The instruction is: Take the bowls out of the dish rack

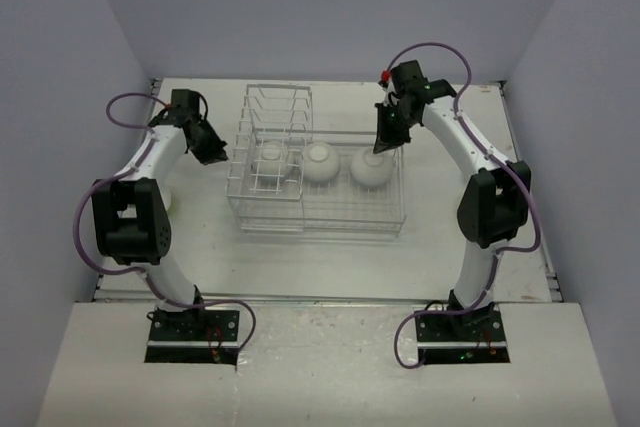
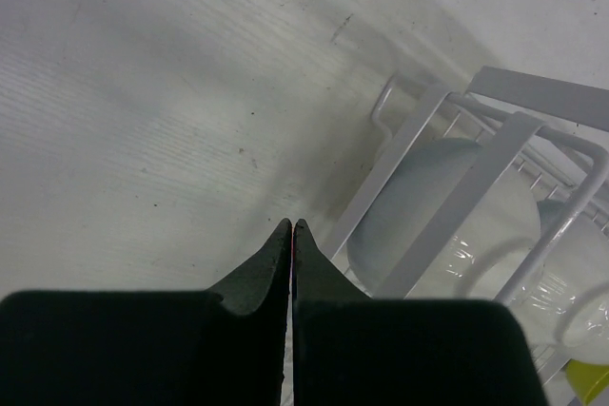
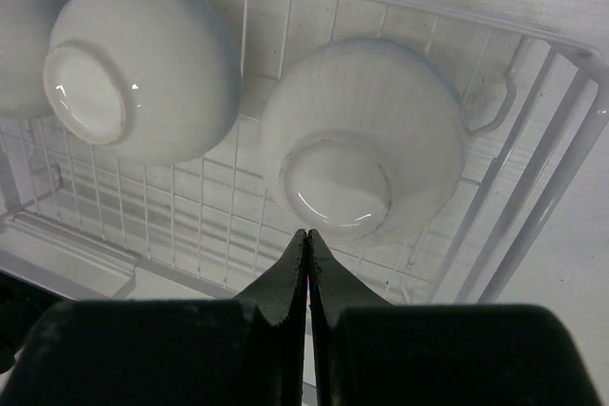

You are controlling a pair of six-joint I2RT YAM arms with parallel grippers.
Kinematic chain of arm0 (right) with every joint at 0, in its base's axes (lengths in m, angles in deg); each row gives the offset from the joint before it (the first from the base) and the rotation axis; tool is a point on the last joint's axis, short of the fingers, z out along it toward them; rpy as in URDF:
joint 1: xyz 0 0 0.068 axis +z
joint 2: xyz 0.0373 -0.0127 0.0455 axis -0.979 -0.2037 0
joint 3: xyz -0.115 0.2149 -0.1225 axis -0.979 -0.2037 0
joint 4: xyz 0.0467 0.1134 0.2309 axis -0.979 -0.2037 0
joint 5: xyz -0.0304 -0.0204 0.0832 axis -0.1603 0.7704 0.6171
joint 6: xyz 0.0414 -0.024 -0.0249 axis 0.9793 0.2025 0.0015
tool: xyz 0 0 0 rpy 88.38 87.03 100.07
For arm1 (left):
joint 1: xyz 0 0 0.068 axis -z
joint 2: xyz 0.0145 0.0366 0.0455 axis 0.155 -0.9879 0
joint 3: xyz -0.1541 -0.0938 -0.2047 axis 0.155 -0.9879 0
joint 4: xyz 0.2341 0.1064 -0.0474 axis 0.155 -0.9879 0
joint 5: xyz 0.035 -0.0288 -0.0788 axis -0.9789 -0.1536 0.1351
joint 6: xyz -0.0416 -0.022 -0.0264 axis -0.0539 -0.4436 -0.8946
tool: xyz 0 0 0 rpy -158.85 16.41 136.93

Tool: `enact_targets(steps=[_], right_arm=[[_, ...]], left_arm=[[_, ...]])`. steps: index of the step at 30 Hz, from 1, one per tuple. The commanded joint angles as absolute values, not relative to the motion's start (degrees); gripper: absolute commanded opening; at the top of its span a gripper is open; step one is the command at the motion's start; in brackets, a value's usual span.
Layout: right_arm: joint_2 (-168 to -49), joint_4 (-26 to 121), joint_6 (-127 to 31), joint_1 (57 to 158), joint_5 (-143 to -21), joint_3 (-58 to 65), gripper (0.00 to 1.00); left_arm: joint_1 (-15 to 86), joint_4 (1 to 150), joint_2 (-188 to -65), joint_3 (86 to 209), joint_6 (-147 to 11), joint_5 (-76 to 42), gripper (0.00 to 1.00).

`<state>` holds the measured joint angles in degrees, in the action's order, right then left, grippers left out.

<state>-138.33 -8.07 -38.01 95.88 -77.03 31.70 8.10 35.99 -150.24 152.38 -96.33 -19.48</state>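
Note:
The white wire dish rack (image 1: 330,229) stands mid-table with its taller slotted section at the left. Three white bowls lie upside down in it: left (image 1: 272,161), middle (image 1: 320,161), right (image 1: 370,169). My right gripper (image 1: 386,137) is shut and empty just above the right bowl (image 3: 366,140), its tips (image 3: 307,232) at the bowl's foot ring. The middle bowl (image 3: 143,64) lies beside it. My left gripper (image 1: 213,151) is shut and empty, left of the rack (image 2: 495,168), its tips (image 2: 292,223) over bare table. A white bowl (image 2: 428,206) shows behind the wires, and a lime-yellow edge (image 2: 590,382).
A white round object (image 1: 167,197) sits on the table just right of the left arm's black joint, partly hidden by it. Grey walls close in the table at the back and both sides. The table's front rail (image 1: 320,299) runs before the arm bases.

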Motion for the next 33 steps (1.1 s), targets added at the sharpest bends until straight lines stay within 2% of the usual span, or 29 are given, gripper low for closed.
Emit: enact_targets(steps=[1,18,33], right_arm=[[-138.84,-9.24,-39.22,96.0,-78.73,31.85,0.0],[-142.88,-7.22,-38.7,98.9,-76.54,29.04,0.0],[-136.56,-3.35,-35.71,101.72,-74.69,18.67,0.0]], left_arm=[[8.13,36.62,-150.58,151.53,-94.36,-17.02,0.0],[8.3,37.94,-152.77,149.15,-93.57,-14.04,0.0],[11.2,38.29,-154.62,150.03,-93.39,-12.01,0.0]])
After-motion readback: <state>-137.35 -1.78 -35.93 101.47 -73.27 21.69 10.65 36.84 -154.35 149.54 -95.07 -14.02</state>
